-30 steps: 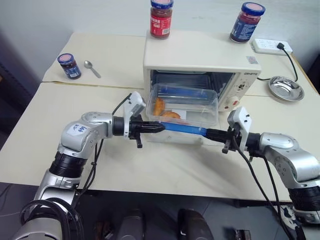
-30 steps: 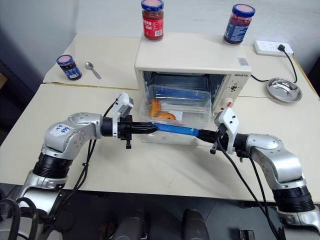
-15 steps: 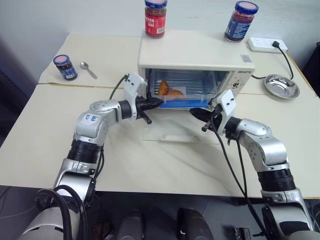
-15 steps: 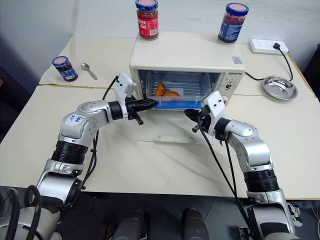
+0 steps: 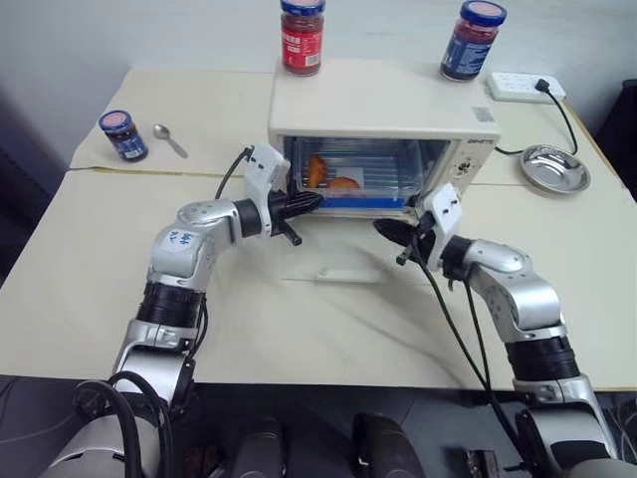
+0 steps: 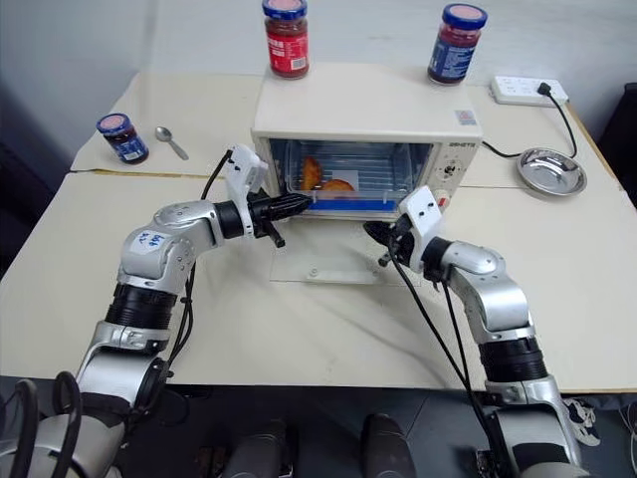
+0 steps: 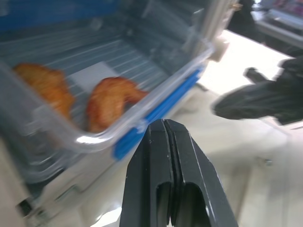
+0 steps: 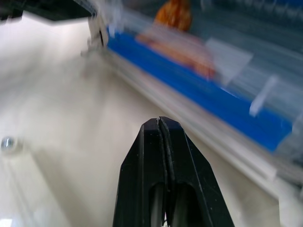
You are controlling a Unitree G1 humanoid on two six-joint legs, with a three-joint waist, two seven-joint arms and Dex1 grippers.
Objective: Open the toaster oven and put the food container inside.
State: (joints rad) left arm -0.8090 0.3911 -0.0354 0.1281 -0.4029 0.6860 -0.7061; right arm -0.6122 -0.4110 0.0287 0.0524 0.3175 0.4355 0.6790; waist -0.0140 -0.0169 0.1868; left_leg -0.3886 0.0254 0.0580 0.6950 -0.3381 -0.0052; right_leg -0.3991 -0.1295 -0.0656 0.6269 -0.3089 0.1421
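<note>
Both grippers, left (image 5: 311, 202) and right (image 5: 386, 228), are pinched closed and empty, flanking the oven (image 5: 383, 129) mouth, since the container (image 5: 353, 187) sits inside, at 12 o'clock from its dropped door (image 5: 343, 261).

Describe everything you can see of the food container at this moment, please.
The food container is a clear, shallow rectangular plastic box with a blue clip strip along its front long side. Orange food pieces lie inside. It sits level on the wire rack inside the toaster oven, whose glass door lies open. Both grippers are just outside it, jaws shut, not holding it.
</note>
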